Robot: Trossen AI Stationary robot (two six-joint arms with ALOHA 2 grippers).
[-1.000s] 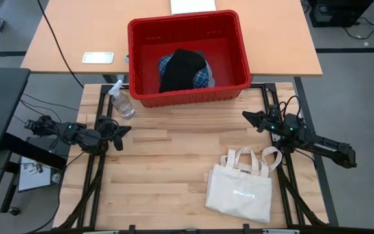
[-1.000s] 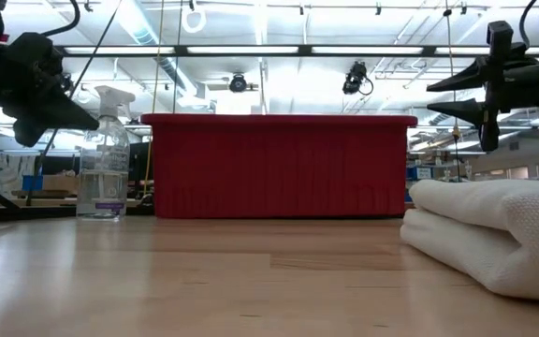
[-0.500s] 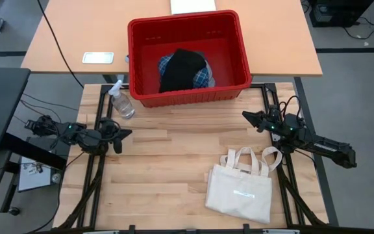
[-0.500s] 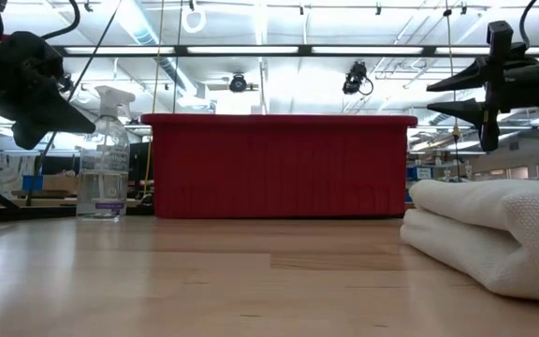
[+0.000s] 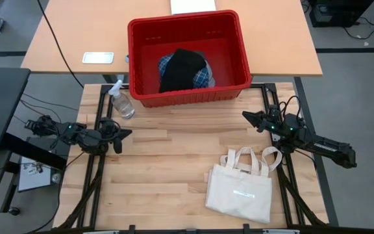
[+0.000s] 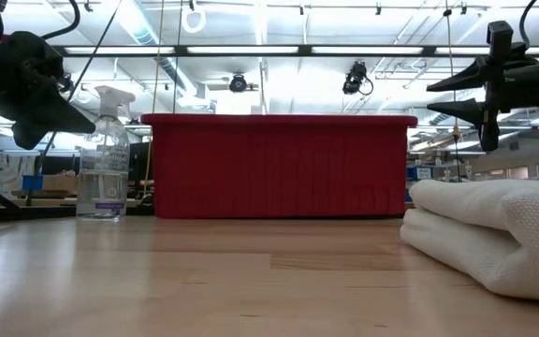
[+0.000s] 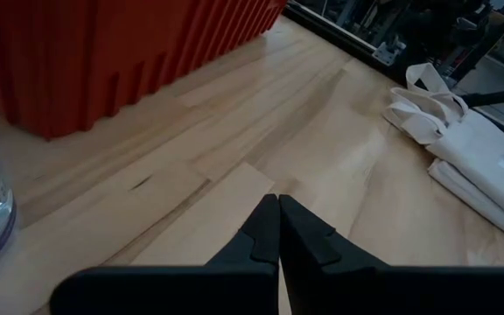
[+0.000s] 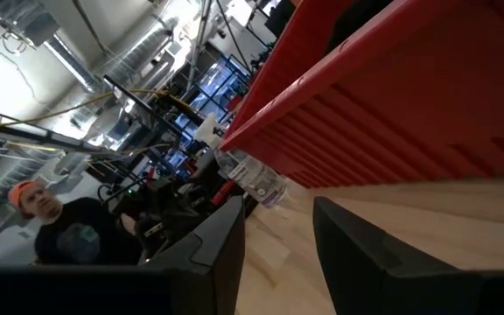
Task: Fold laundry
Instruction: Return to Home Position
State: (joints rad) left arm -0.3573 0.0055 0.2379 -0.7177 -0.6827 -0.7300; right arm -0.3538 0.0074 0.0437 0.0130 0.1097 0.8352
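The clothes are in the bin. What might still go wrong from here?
The spray bottle stands near the shut left gripper; a swing might tip it.
The loop handles of the tote bag lie close to the open right gripper and might snag.
In the red bin the black shirt sits bunched over the plaid shirt, so the fold may not pass.

laundry (image 5: 184,70) in bin (image 5: 193,96), bottle (image 5: 122,101) left of bin, tote (image 5: 240,190) front right

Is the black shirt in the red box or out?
In. The black cloth garment lies inside the red plastic bin, atop the blue-and-white plaid one.
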